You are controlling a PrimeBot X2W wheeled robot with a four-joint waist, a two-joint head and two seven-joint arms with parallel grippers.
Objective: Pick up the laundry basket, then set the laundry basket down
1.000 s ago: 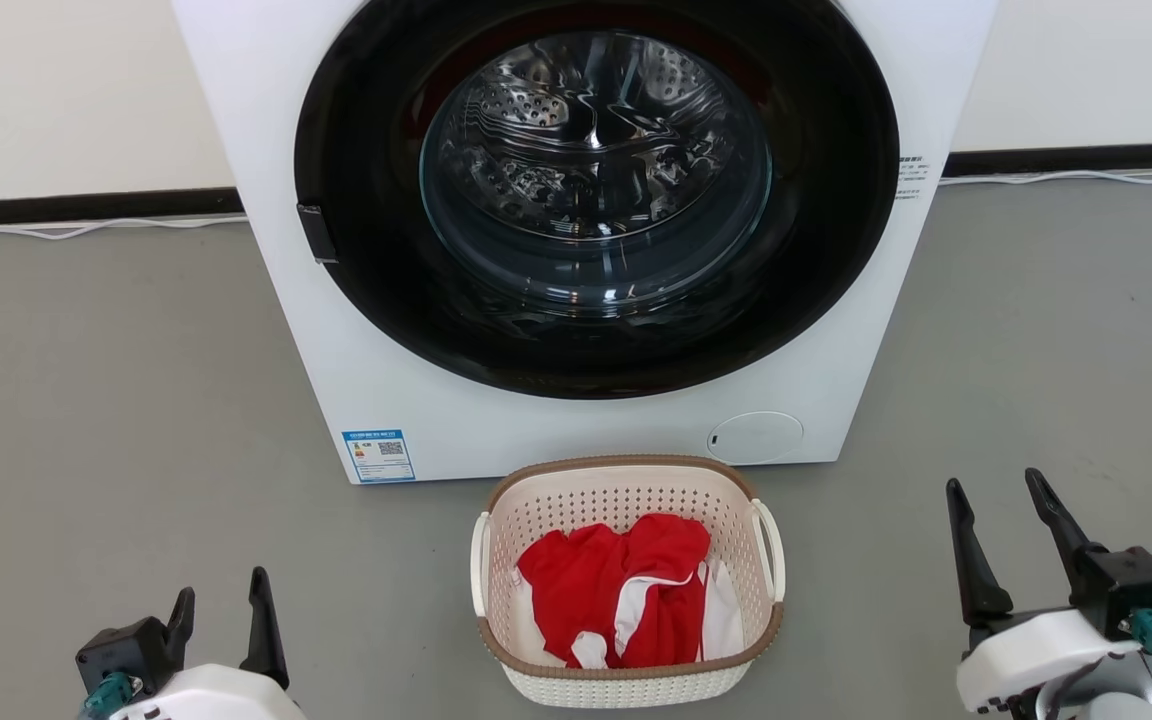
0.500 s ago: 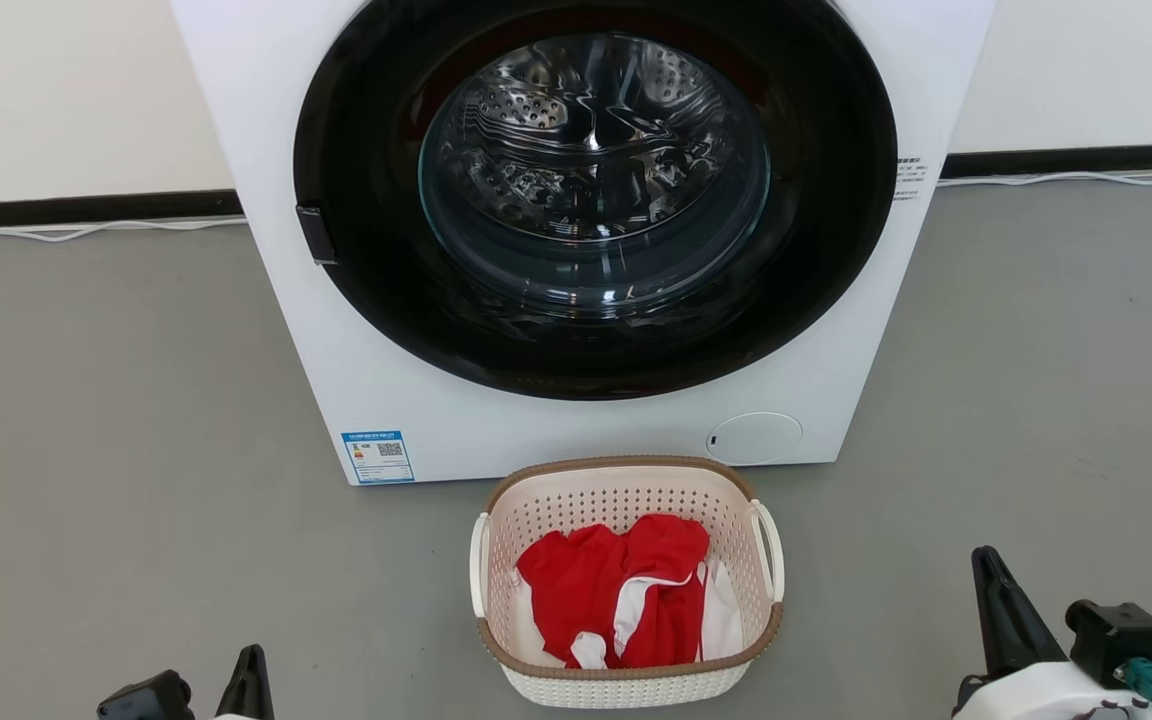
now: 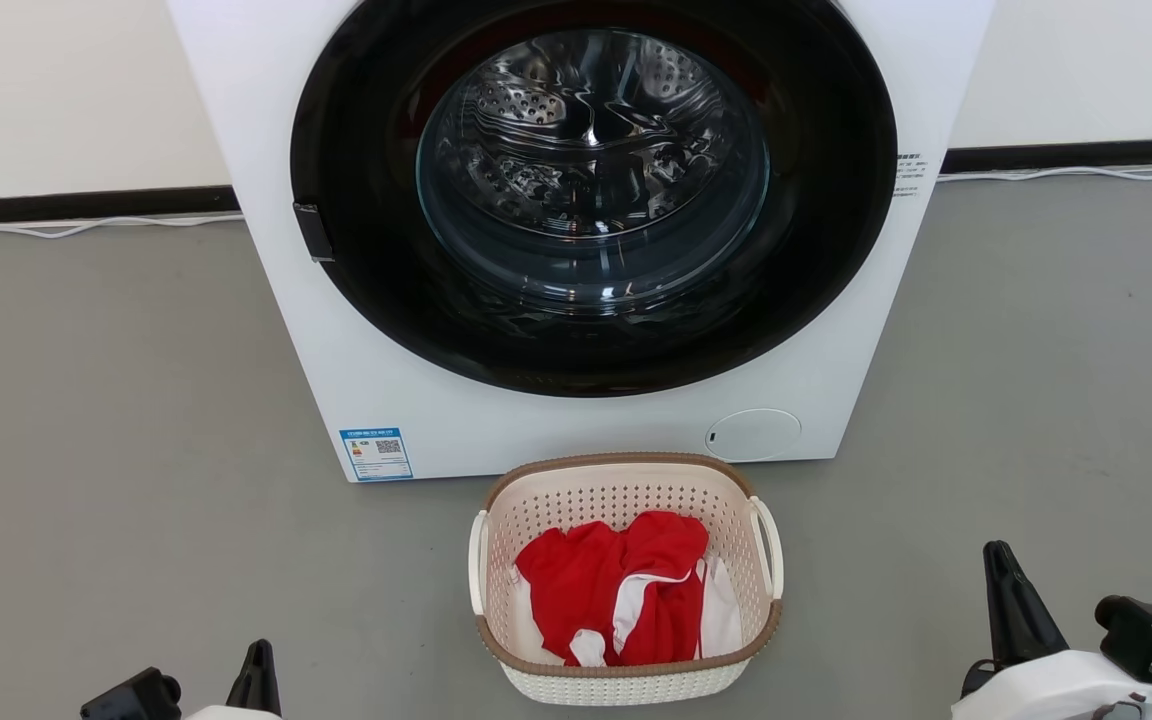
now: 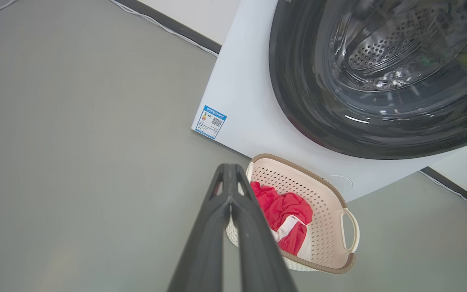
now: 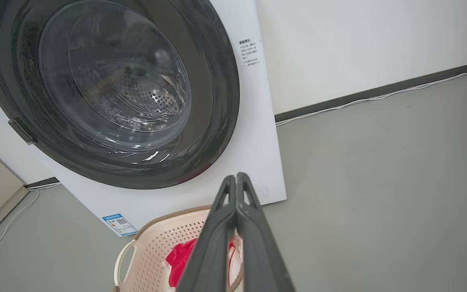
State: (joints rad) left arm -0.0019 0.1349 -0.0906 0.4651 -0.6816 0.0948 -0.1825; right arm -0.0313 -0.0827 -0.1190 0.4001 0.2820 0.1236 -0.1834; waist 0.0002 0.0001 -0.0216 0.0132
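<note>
I am looking through the robot's cameras from my remote station. The left hand [image 4: 228, 167] has its two long dark fingers pressed together along their length, holding nothing. The right hand [image 5: 236, 177] is the same: fingers together, tips meeting, empty. The laundry basket [image 3: 624, 492] stands on the grey floor [image 3: 116, 450] between the two hands and a little ahead of them, touched by neither. In the head view it sits to the right of the left hand and to the left of the right hand, well apart from both. It is a cream perforated basket with a brown rim. Its left-side handle [image 3: 477, 563] faces the left hand and its right-side handle [image 3: 771, 545] faces the right hand. Inside it lies a crumpled heap of red and white clothes [image 3: 616, 590]. Just beyond the basket, farther from both hands, rises a white front-loading washer [image 3: 556, 435]. A steel drum shows through its round dark-framed glass door [image 3: 591, 170]. A small blue label [image 3: 376, 454] is stuck low on the washer's front, on the left hand's side. Behind the washer a thin white cable [image 3: 86, 228] runs along the foot of a pale wall [image 3: 56, 90].
</note>
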